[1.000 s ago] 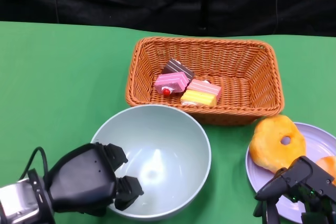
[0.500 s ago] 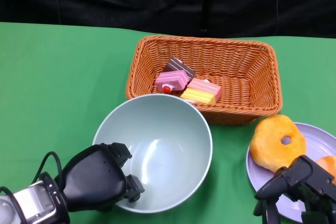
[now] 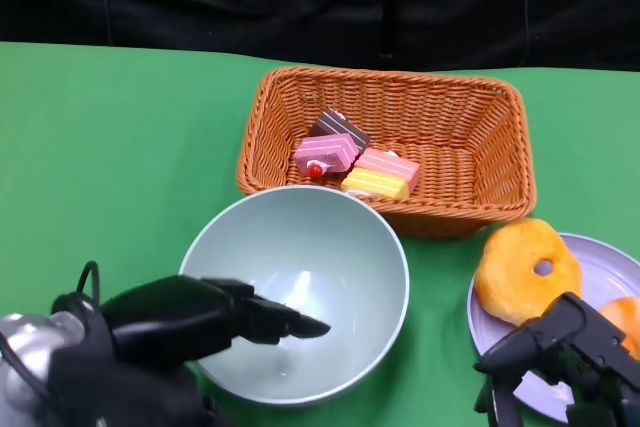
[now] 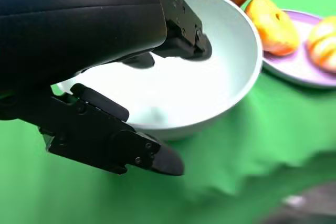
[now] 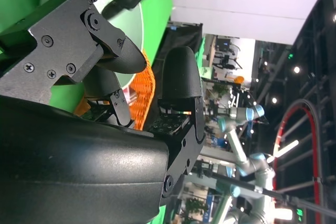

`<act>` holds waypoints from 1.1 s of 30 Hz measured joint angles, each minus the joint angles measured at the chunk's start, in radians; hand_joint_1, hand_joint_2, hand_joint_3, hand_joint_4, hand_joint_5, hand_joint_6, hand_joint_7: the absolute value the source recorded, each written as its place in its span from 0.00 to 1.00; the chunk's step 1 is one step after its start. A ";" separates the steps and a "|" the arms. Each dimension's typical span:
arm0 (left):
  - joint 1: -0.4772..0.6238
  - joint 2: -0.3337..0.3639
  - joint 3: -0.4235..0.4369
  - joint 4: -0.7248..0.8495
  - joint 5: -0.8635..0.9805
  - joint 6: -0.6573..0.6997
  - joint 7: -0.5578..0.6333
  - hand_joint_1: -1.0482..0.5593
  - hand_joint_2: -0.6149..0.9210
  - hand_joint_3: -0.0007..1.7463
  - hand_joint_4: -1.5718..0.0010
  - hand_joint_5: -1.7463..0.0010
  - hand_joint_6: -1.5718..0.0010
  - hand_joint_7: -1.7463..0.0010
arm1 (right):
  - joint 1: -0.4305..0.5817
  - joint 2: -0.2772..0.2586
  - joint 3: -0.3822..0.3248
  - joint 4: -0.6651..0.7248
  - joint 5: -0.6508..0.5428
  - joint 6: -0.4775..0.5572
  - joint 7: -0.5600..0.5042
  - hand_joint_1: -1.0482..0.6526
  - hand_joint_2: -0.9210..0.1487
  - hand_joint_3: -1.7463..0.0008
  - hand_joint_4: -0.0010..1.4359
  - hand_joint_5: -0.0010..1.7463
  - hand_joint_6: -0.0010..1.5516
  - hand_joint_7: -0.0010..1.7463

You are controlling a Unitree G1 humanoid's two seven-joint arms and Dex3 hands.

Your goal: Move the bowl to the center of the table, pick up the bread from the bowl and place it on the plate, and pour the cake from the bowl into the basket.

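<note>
The pale grey-green bowl (image 3: 330,267) stands empty on the green table, just in front of the basket (image 3: 470,127). My left hand (image 3: 190,322) lies at its near left rim with the fingers (image 3: 285,325) stretched out over the inside. In the left wrist view the left hand (image 4: 105,51) has its fingers spread apart around the bowl (image 4: 220,77) and grips nothing. Pieces of cake (image 3: 350,162) lie in the basket. A round bread (image 3: 527,272) rests on the purple plate (image 3: 600,267), with a second bread (image 3: 625,315) beside it. My right hand (image 3: 560,367) hovers by the plate's near edge, holding nothing.
The wicker basket sits at the back centre, its front wall close to the bowl's far rim. The plate lies at the right edge of the table. Green cloth stretches to the left of the bowl and basket. A black backdrop runs behind the table.
My left hand's fingers have uncurled from the bowl's near rim and now stretch out straight over it. The bowl has shifted slightly towards the basket. The right hand has barely moved.
</note>
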State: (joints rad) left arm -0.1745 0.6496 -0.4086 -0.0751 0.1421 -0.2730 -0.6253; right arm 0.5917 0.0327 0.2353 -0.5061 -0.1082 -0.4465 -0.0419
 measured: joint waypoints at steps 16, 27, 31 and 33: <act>0.181 -0.144 0.262 -0.181 -0.369 0.172 -0.070 0.24 1.00 0.15 0.78 0.68 0.73 0.90 | -0.052 -0.065 0.000 -0.081 0.050 0.182 0.095 0.56 0.58 0.26 0.33 0.87 0.21 0.75; 0.535 -0.583 0.348 -0.296 -0.326 -0.015 0.371 0.55 0.89 0.38 0.57 0.20 0.58 0.36 | -0.212 -0.028 -0.010 -0.013 0.052 0.197 0.086 0.67 0.58 0.11 0.46 0.89 0.40 0.75; 0.572 -0.620 0.354 -0.298 -0.328 -0.040 0.395 0.57 0.87 0.45 0.55 0.16 0.57 0.34 | -0.214 -0.027 -0.022 0.027 0.050 0.143 0.083 0.67 0.61 0.07 0.50 0.88 0.45 0.73; 0.583 -0.630 0.357 -0.296 -0.329 -0.055 0.396 0.58 0.88 0.46 0.54 0.11 0.56 0.28 | -0.214 -0.028 -0.026 0.039 0.045 0.119 0.083 0.65 0.60 0.08 0.54 0.89 0.49 0.74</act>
State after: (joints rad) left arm 0.4082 0.0199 -0.0515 -0.3710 -0.1872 -0.3280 -0.2292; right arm 0.3774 0.0052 0.2093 -0.4669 -0.0630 -0.3273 0.0408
